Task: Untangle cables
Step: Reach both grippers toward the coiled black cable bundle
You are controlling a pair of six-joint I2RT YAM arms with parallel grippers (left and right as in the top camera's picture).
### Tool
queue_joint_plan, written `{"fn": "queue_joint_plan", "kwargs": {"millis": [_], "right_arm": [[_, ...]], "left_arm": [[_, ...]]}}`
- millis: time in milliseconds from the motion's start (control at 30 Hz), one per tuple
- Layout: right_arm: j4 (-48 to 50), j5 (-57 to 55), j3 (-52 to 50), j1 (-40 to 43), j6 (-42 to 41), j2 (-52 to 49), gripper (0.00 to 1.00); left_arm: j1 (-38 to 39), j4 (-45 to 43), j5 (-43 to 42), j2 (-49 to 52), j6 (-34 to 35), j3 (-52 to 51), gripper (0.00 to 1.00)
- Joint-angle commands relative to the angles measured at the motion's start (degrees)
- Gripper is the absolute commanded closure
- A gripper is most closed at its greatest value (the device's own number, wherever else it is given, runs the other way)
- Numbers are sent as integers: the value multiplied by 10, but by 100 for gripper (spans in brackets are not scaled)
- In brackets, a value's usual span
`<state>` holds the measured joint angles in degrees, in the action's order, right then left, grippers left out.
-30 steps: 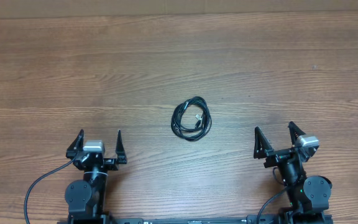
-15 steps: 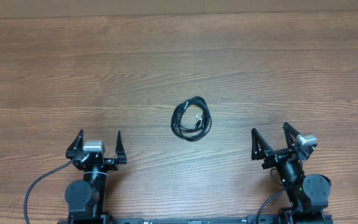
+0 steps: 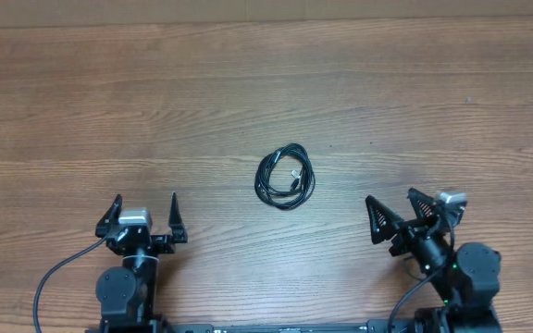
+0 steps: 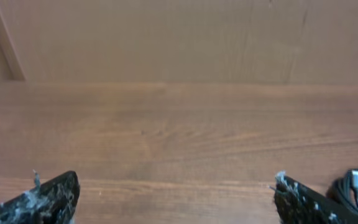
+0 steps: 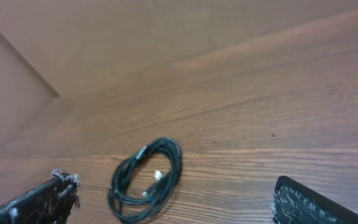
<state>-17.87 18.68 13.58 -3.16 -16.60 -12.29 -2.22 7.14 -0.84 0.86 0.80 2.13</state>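
**Overhead view.** Cable bundle [image 3: 286,177]: thin black cords wound in one small loose coil, lying flat on wooden table [image 3: 81,102], about midway between left and right edges. Silvery plug end [image 3: 294,174] lies inside coil.

Left gripper [image 3: 146,198]: by near edge, left of centre; fingers spread wide, nothing held, well apart from coil.

Right gripper [image 3: 390,196]: by near edge, toward right corner; fingers spread, nothing held, angled toward coil.

**Right wrist view.** Whole coil shows between fingers.

**Left wrist view.** Coil shows only at lower right margin.
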Motion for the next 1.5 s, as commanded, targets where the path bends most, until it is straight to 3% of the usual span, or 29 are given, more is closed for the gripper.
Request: {"fn": "queue_joint_plan", "kwargs": {"millis": [0, 333, 533, 600, 733, 900, 1033, 1100, 1233, 1467], "right_arm": [[-23, 5, 78, -5, 5, -27, 0], [-150, -39, 246, -5, 52, -123, 0], [-267, -78, 376, -5, 66, -258, 0], [-306, -87, 433, -5, 69, -322, 0], [-336, -85, 499, -5, 69, -404, 0], [-329, -50, 510, -5, 44, -478, 0], [-329, -10, 510, -5, 44, -536, 0], [-328, -9, 510, -5, 44, -565, 4], [-329, -10, 510, -5, 19, -605, 9], [-329, -10, 510, -5, 14, -617, 11]], "left_arm": [[4, 22, -9, 13, 12, 65, 0], [4, 78, -83, 261, 11, 281, 0], [19, 246, -128, 491, 11, 526, 0], [43, 323, -128, 587, 11, 634, 0], [92, 403, -128, 710, 11, 757, 0], [166, 409, -134, 816, 13, 795, 0], [214, 395, -213, 879, 49, 794, 0], [231, 366, -210, 915, 50, 794, 24], [254, 351, -124, 986, 145, 794, 45], [277, 348, -88, 1107, 198, 795, 54]]}}
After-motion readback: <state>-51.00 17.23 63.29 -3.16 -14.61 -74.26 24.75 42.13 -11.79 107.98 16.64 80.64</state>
